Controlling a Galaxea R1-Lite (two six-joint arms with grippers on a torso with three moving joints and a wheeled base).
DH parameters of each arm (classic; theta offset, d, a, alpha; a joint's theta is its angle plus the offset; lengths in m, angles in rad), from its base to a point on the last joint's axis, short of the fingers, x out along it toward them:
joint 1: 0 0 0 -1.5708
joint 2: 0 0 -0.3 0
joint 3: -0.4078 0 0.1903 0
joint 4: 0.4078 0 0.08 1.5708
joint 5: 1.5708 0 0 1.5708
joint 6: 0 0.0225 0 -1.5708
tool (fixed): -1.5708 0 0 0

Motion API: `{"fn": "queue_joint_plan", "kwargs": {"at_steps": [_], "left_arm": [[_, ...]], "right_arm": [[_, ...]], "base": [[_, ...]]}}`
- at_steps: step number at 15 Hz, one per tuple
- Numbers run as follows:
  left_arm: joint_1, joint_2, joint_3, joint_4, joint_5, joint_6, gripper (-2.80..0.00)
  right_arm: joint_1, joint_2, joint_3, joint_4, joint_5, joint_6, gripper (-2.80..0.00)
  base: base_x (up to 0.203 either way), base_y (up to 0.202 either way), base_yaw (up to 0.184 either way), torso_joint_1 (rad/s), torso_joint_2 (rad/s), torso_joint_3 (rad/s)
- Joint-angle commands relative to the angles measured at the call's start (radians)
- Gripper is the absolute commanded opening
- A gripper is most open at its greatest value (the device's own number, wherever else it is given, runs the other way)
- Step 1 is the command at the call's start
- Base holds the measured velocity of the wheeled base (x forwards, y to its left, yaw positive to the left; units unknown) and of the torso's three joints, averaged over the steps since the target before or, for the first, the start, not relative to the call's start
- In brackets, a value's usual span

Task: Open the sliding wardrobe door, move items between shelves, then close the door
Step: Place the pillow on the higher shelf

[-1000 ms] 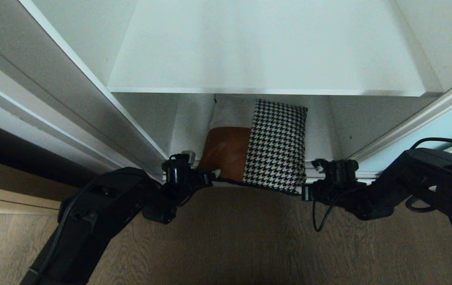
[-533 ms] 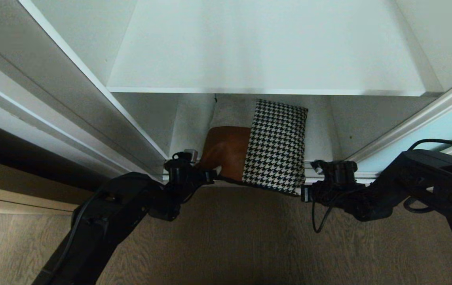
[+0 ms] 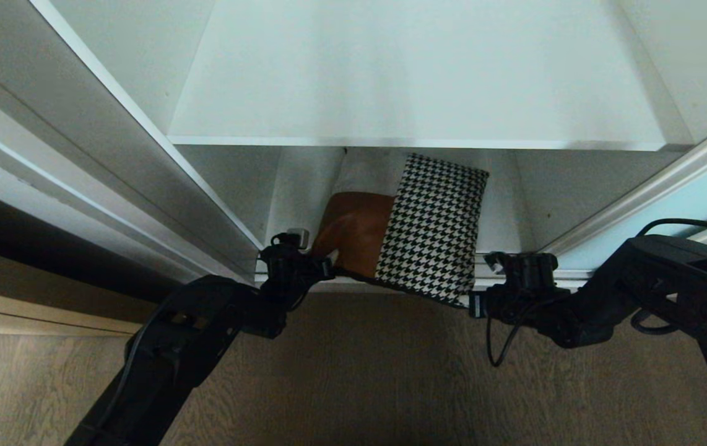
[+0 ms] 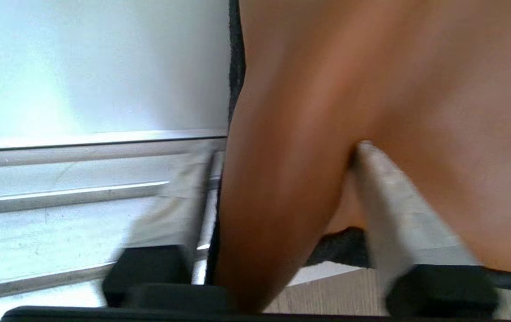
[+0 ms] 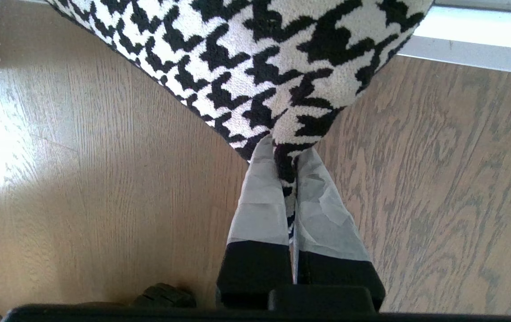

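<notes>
No text, label, brand, number or sign can be read anywhere in these views.

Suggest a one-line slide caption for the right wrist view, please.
Right gripper fingers pinch the houndstooth pillow corner above wooden floor.

Both arms reach low and forward, the right pincer (image 5: 289,179) pinched tight, the left pincer (image 4: 282,201) part-spread.

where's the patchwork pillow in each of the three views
Head view: pillow at centre, on the lower shelf, front edge overhanging.
Left wrist view: its tan panel fills the right side.
Right wrist view: houndstooth corner at top.
Shared landmark: wooden floor.
</notes>
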Motion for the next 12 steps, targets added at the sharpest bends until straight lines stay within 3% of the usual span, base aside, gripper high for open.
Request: {"fn": "queue_joint_plan", "kwargs": {"at_steps": [1, 9, 12], "left_arm": [[0.000, 0.003, 0.012, -0.011, 0.000, -0.003, -2.80], [-0.026, -0.157, 0.231, -0.003, -0.013, -0.029, -2.80], [-0.043, -0.239, 0.299, 0.028, 0.000, -0.085, -2.80]], "right_arm": [[-0.001, -0.002, 0.000, -0.004, 0.001, 0.001, -2.80], [-0.001, -0.037, 0.011, -0.004, 0.007, 0.009, -2.80], [-0.003, -0.118, 0.107, -0.046, 0.008, 0.011, -2.80]], "base": [[0.000, 0.000, 0.000, 0.000, 0.00, 0.000], [0.000, 0.000, 0.000, 0.000, 0.00, 0.000], [0.000, 0.000, 0.000, 0.000, 0.00, 0.000]]}}
